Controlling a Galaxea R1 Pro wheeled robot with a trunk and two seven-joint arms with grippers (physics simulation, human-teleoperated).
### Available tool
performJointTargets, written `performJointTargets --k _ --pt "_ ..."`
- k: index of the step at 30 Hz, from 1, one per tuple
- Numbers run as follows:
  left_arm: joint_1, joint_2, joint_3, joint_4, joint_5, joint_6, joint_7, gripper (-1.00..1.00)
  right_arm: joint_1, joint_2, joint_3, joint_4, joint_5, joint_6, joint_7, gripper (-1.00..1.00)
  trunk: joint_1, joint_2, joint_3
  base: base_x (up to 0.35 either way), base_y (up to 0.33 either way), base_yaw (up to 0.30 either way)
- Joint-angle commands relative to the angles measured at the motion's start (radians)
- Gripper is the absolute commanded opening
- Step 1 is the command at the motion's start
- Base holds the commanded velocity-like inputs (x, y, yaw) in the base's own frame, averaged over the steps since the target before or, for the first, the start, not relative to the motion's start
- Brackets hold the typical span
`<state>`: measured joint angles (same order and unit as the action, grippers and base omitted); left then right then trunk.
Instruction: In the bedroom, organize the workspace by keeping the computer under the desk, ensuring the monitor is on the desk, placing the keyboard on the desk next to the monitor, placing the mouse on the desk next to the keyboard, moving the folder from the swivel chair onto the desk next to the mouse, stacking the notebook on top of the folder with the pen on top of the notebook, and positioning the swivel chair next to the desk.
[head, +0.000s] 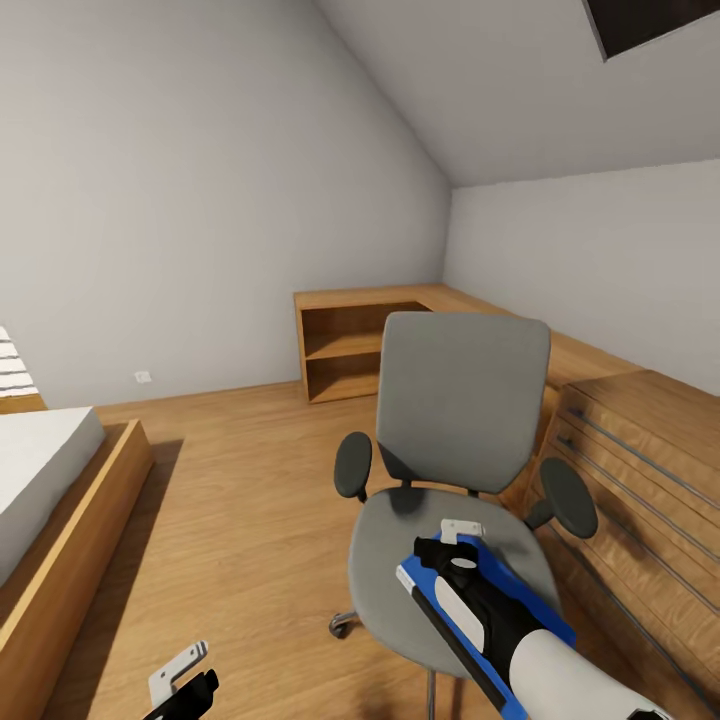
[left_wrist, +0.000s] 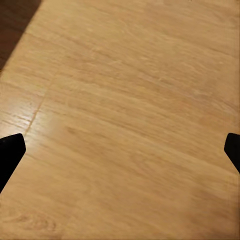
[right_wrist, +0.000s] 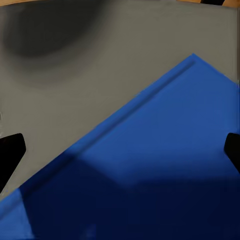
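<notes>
Sloping white-grey walls and a wood plank floor (head: 240, 500) mark the bedroom, with a dark-framed skylight (head: 650, 22) at the ceiling. At the far wall stands a low wooden shelf unit (head: 350, 350) whose two open compartments show nothing inside. A wooden drawer chest (head: 640, 470) with its drawers closed runs along the right wall, and a bed (head: 50, 500) in a wooden frame sits at the left.

Between them stands the swivel chair (head: 450, 470), its grey seat carrying the blue folder (right_wrist: 165, 165), which lies flat on the padding and reaches toward the seat's front edge. The right end effector (head: 460, 530) hovers directly over the folder, its fingers spread wide with nothing between them. The left end effector (head: 182, 678) hangs low above bare floor, fingers (left_wrist: 11, 152) likewise spread apart and empty.
</notes>
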<state>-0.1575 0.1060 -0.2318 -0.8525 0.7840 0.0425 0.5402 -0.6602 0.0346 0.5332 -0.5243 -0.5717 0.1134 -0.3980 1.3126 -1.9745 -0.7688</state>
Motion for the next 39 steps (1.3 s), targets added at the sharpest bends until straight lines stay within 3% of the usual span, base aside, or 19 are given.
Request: performJointTargets --k 1,14,30,34,39 --pt "-0.001 0.001 -0.004 -0.002 0.003 0.004 0.008 1.0 -0.001 -0.001 0.007 -0.002 -0.005 0.005 -0.009 1.0 -0.004 0.007 0.002 0.0 0.0 0.0" --pt "-0.001 0.001 -0.004 -0.001 0.003 0.004 0.01 1.0 -0.001 -0.004 0.005 -0.016 -0.005 -0.003 -0.009 1.0 -0.054 0.098 0.043 0.0 0.0 0.0" --pt "-0.001 0.001 -0.003 0.0 0.0 0.004 0.01 1.0 0.005 -0.018 0.005 -0.199 -0.011 0.019 -0.038 1.0 -0.115 0.21 0.093 0.0 0.0 0.0" --pt "-0.001 0.002 -0.003 0.0 0.001 0.004 0.01 1.0 0.006 -0.02 0.005 -0.265 -0.045 0.081 -0.109 1.0 -0.131 0.238 0.106 0.0 0.0 0.0" --pt "-0.001 0.002 -0.003 0.0 0.001 0.004 0.01 1.0 0.007 -0.021 0.006 -0.333 -0.156 0.166 -0.155 1.0 -0.138 0.252 0.112 0.0 0.0 0.0"
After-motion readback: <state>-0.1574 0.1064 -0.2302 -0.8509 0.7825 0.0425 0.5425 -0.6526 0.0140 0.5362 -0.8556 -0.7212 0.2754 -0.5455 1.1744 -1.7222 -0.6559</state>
